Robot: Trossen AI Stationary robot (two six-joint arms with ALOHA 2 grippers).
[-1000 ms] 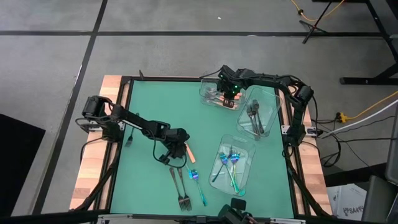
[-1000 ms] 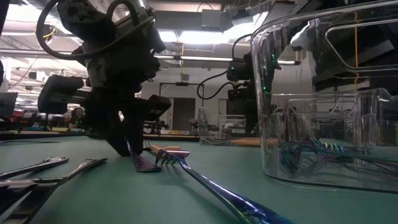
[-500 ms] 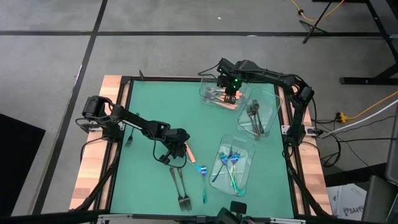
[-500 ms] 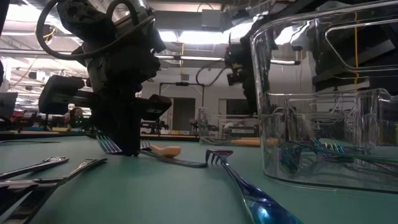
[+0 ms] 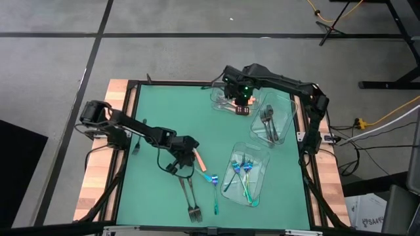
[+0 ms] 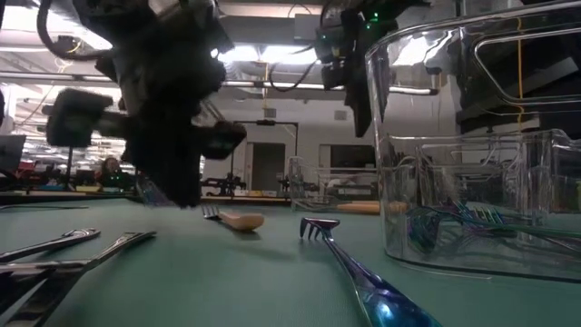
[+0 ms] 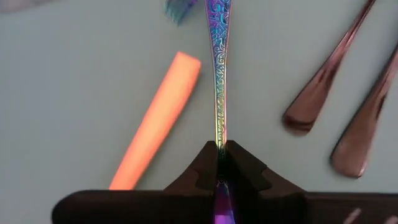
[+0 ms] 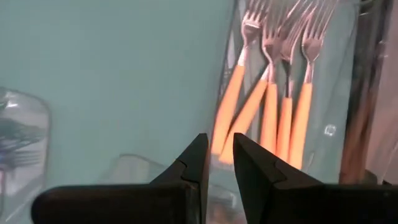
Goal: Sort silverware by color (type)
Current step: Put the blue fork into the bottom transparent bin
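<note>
The left end effector (image 7: 218,163) is clamped on the iridescent fork's (image 7: 217,87) narrow neck; the off-centre hold may let it pivot and slip. The right end effector (image 8: 220,163), fingers slightly apart and empty, hovers above the orange-fork tray (image 5: 218,99).

Your left arm is reaching from the table's left edge toward the middle, elbow bent, wrist angling down. Its left gripper (image 5: 182,159) is hanging just above the table surface, fingers (image 7: 205,167) pinching tight together. Your right arm is arching from the right edge across the far side, right gripper (image 5: 239,101) pointing down, fingers (image 8: 198,163) standing slightly apart, holding nothing.
</note>
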